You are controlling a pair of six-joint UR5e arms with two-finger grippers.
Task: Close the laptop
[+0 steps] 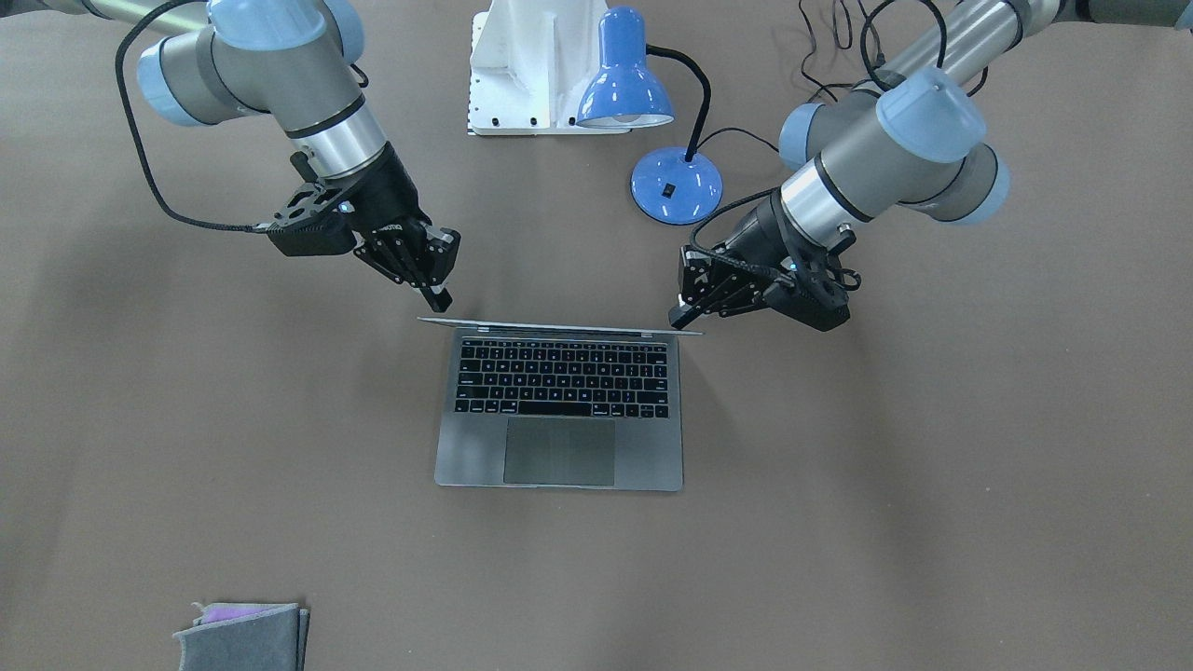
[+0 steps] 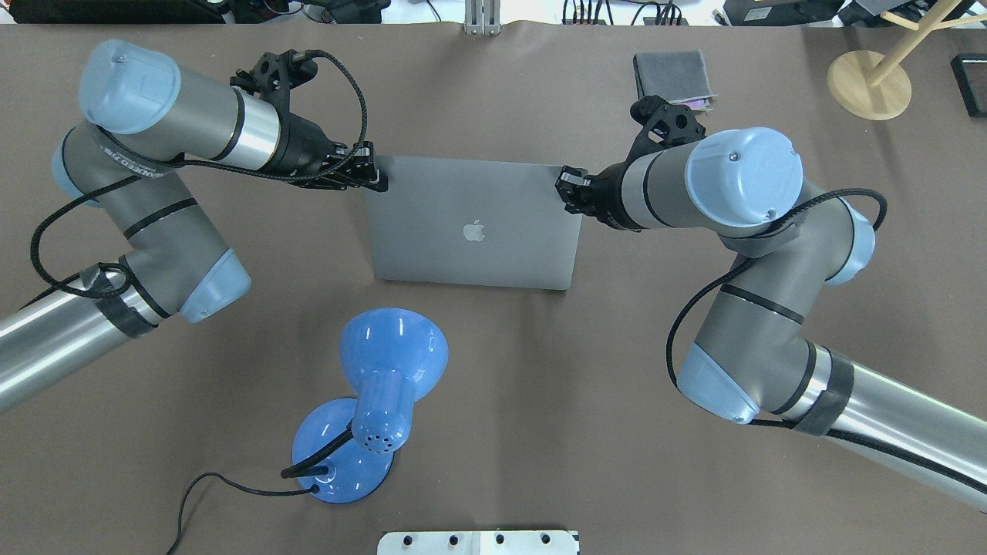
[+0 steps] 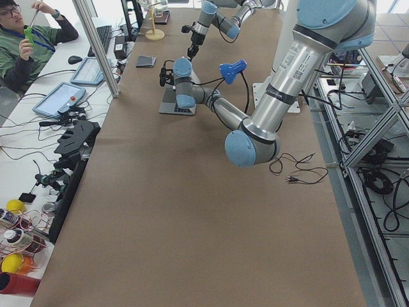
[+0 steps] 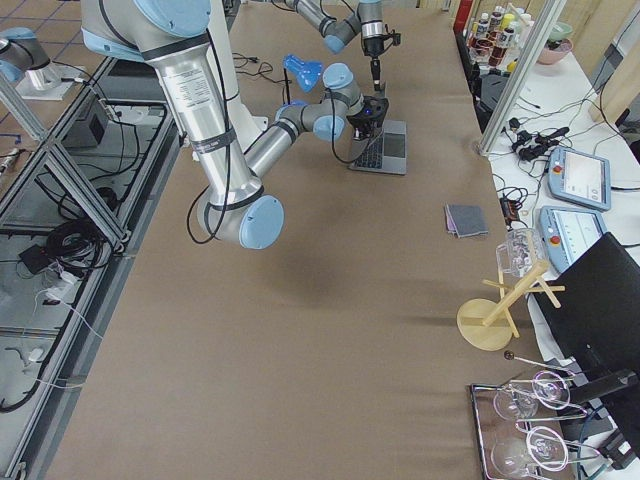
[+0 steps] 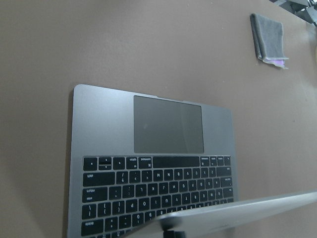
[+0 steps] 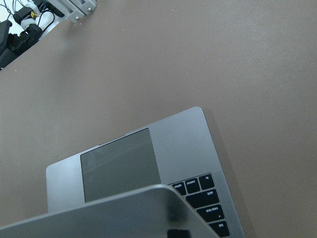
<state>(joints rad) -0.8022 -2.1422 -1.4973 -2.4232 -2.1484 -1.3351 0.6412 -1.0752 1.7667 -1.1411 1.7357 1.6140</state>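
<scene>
The space-grey laptop (image 1: 559, 452) stands open mid-table, with its black keyboard and trackpad towards the operators' side. Its lid (image 2: 474, 223), with the light apple logo, leans over the keyboard. My left gripper (image 2: 374, 176) is shut, its tips against the lid's upper corner on my left; it also shows in the front view (image 1: 685, 317). My right gripper (image 2: 569, 189) is shut at the lid's other upper corner, and shows in the front view (image 1: 438, 296). Both wrist views look over the lid's edge onto the keyboard deck (image 5: 148, 129) (image 6: 133, 163).
A blue desk lamp (image 2: 389, 354) with a black cord stands on my side of the laptop, beside the white robot base (image 1: 531, 65). A folded grey cloth (image 2: 671, 75) lies beyond the laptop on my right. A wooden stand (image 2: 867, 83) is at the far right.
</scene>
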